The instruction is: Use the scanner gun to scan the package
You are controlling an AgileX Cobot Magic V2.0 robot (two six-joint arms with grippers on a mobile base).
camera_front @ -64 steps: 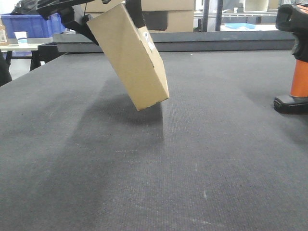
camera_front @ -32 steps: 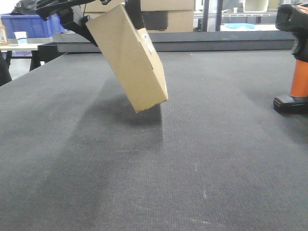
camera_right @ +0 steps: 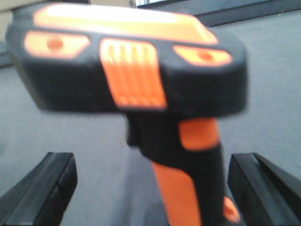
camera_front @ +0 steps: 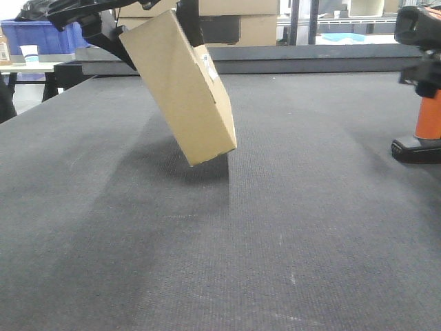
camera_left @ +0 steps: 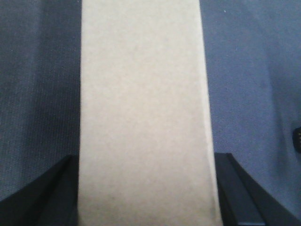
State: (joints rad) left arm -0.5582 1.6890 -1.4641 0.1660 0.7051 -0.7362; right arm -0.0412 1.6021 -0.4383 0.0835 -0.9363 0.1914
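Left: my left hand (camera_left: 146, 193) grips the package (camera_front: 182, 86), held tilted above the bench (camera_front: 275, 241) | Right: scanner gun (camera_front: 428, 103) stands upright on its black foot | my right hand (camera_right: 150, 188) is spread wide, fingers flanking the orange handle, not touching it.

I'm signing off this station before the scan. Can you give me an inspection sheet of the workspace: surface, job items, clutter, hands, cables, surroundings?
Surface: dark textured mat, a few pale specks.
Job's things: package held tilted, white label on its narrow side; its lower corner is near the mat, contact unclear. Scanner gun stands upright on its black foot at the front view's right edge.
Clutter: nothing seen.
Hands: left hand shut on the package; right hand open, fingers either side of the scanner gun's handle, not touching.
Cables: nothing seen.
Surroundings: blue bin, paper cup and larger tan boxes behind the table.
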